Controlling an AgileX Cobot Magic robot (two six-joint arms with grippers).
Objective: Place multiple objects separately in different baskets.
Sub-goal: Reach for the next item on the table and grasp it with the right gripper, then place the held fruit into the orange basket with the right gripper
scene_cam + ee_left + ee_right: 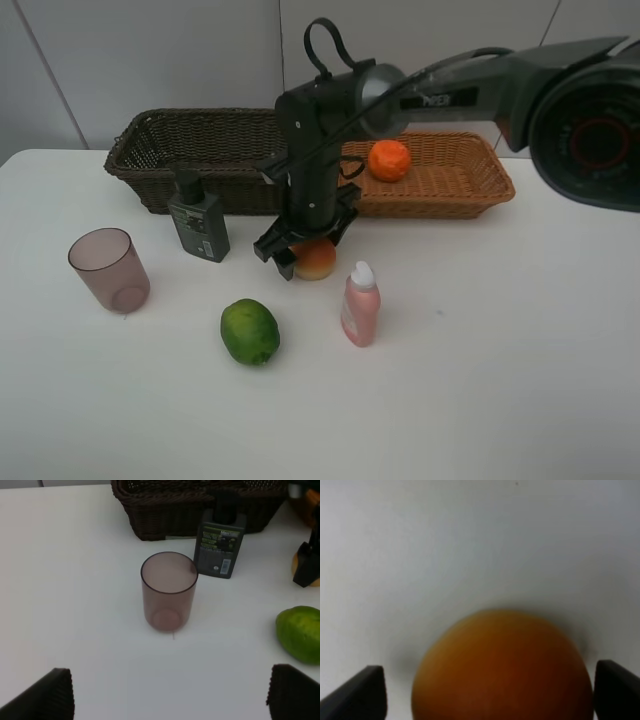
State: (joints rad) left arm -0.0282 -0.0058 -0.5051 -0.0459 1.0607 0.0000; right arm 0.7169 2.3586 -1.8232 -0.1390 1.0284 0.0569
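Right claw (490, 687), jaws apart, astride the peach (318, 262)

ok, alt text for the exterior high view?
The right arm's open pincer straddles a red-yellow fruit on a white table. Behind it sit a dark basket and a tan basket holding an orange. A mauve cup, dark pump bottle, lime and pink bottle sit nearby.

Dark basket (240, 190) and tan basket (450, 200) — rough woven wicker; cup (108, 270) — smooth translucent plastic.
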